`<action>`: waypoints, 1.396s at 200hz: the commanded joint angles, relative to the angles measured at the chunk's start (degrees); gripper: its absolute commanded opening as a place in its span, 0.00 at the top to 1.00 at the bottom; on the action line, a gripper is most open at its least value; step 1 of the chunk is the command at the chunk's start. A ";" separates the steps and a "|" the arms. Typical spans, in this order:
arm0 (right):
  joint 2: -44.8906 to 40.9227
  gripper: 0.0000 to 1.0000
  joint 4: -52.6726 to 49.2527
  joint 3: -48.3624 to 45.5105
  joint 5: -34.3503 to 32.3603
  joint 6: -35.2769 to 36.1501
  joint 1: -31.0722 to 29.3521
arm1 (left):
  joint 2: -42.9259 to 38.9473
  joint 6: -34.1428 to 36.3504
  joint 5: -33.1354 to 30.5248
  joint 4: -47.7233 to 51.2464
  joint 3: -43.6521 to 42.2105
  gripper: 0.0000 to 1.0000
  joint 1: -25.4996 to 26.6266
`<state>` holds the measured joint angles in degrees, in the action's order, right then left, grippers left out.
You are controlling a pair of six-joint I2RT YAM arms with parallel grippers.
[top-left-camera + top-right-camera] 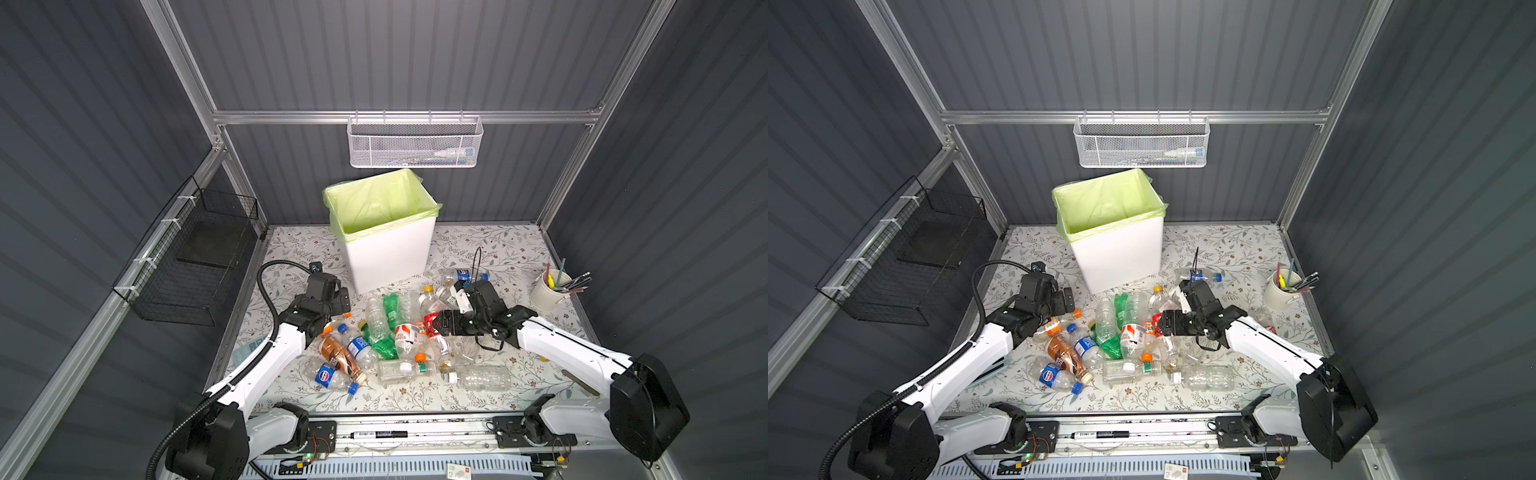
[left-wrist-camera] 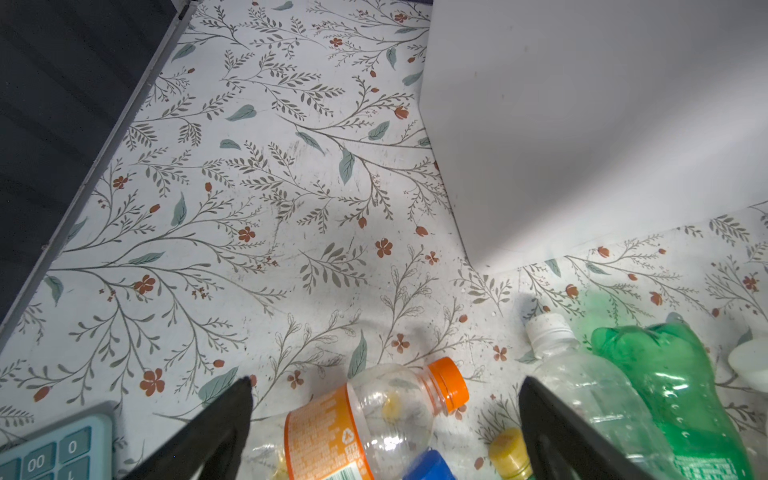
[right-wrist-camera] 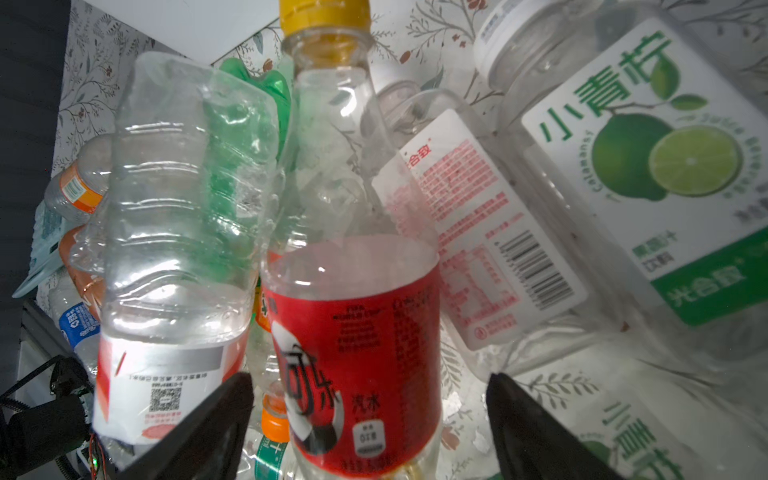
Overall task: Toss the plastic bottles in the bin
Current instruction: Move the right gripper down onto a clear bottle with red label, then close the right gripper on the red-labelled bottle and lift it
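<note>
Both jaws spread wide, right astride red-label bottle (image 3: 353,324), lime-label bottle (image 3: 648,166) reading 小青柠 beside it

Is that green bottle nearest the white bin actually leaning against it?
Apart. The left wrist view shows a strip of flowered table between the green bottle and the bin wall.

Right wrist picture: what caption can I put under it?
Open tool straddling a red-labelled, yellow-capped bottle among clear bottles.
</note>
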<state>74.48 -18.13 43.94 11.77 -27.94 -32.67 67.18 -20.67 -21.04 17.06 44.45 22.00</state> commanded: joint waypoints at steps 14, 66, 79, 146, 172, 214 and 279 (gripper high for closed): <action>2.28 0.11 -2.40 3.02 -1.02 0.92 -0.97 | -1.42 -1.05 -0.42 -1.77 -1.17 0.00 0.15; 5.07 0.14 -3.13 4.12 -0.03 1.85 -1.38 | -2.04 -1.21 -0.65 -1.80 -1.69 0.00 0.14; 5.58 0.15 -3.64 4.44 0.01 2.09 -1.46 | -2.02 -1.22 -0.70 -1.78 -1.81 0.00 0.15; 7.26 0.18 -3.83 5.01 0.84 2.66 -1.62 | -1.32 -1.17 -0.72 -1.70 -1.60 0.00 0.15; 7.52 0.20 -3.40 4.84 1.06 2.60 -1.61 | -1.21 -1.21 -0.80 -1.51 -1.55 0.00 0.15; 7.67 0.25 -2.19 4.60 1.90 2.22 -1.62 | -1.33 -1.22 -0.92 -1.46 -1.64 0.00 0.15; 6.68 0.37 -0.86 4.80 2.46 1.06 -1.39 | -1.17 -1.42 -1.03 -1.24 -1.81 0.00 0.15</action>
<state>81.89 -19.73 47.70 13.72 -26.15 -33.95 66.41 -21.23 -21.28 15.55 43.31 22.00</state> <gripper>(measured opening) 0.647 0.997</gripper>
